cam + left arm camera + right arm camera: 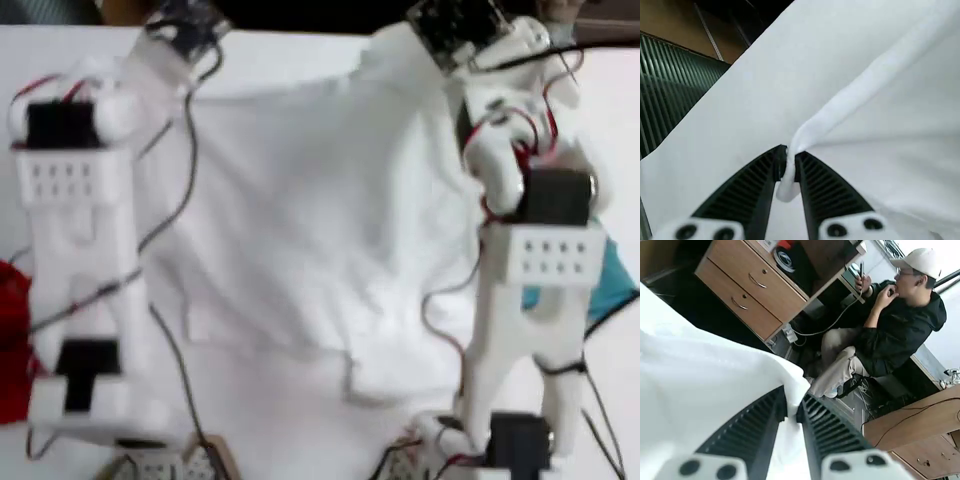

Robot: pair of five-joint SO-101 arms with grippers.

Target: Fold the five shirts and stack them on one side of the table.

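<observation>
red cloth (10,330): bunched at the left edge of the table (280,440). Probably another shirt waiting its turn, can't say for sure.

left gripper (788,165): at the far left corner of the spread shirt, pincer pinched tight on a ridge of white fabric. You can see the cloth squeezed right between the two black jaws.

white shirt (320,230): the one being worked on. It lies spread across the middle of the table between the two arms, and its far edge is pulled up where both grippers have it.

right gripper (791,407): at the far right corner, out by the table's far edge. The jaws are together with white cloth caught in the gap, so I'd call it clamped on the shirt too.

teal cloth (612,285): peeking out behind the right arm, likely another shirt.

step: looks to me like the first fold of the white shirt, both far corners grabbed.

next move: I reckon both arms need to carry that far edge toward the near edge together, level, so the fold lands straight.

containers: no bins or baskets that I can make out, all the cloth just sits on the tabletop.
</observation>
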